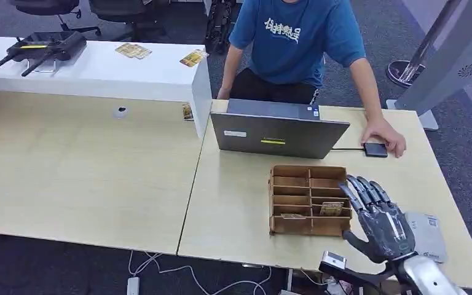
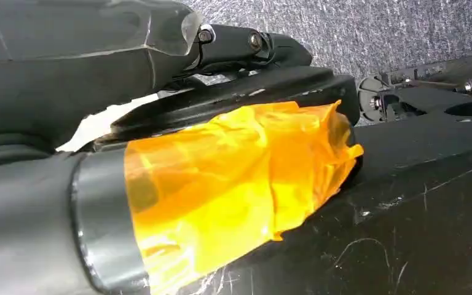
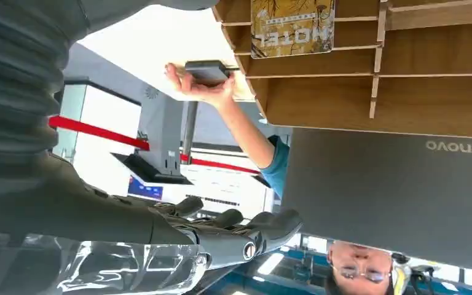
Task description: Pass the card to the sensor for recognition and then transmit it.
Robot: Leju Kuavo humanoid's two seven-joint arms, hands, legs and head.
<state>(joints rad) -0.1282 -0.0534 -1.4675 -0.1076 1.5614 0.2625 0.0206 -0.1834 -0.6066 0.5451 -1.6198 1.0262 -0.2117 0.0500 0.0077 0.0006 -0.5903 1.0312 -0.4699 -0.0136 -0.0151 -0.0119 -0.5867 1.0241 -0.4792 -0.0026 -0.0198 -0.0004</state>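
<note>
Right now the robot's right hand (image 1: 381, 221) hovers over the light wooden table (image 1: 239, 209), just beside the near right corner of a compartmented wooden box (image 1: 309, 200). Its dark fingers (image 1: 362, 190) are stretched out and slightly apart, pointing away from the robot, with the thumb held out toward the box; nothing is held in it. In the right wrist view the fingers (image 3: 264, 224) appear extended and free of any object.

Inside the box, one card (image 1: 331, 209) stands in a near compartment; the right wrist view shows it as a card (image 3: 292, 24) printed with the word "HOTEL". Another small card (image 1: 293, 216) lies in a compartment to its left.

Beyond the box stands an open grey Lenovo laptop (image 1: 279, 132), its lid back turned to the robot. A person in a blue T-shirt (image 1: 298, 40) sits behind it, one hand resting on a small black card reader (image 1: 375, 149) with a cable, on the table right of the laptop. A pale flat packet (image 1: 427, 236) lies just right of the robot's hand.

Whether the left hand is spread or closed, I cannot tell.
</note>
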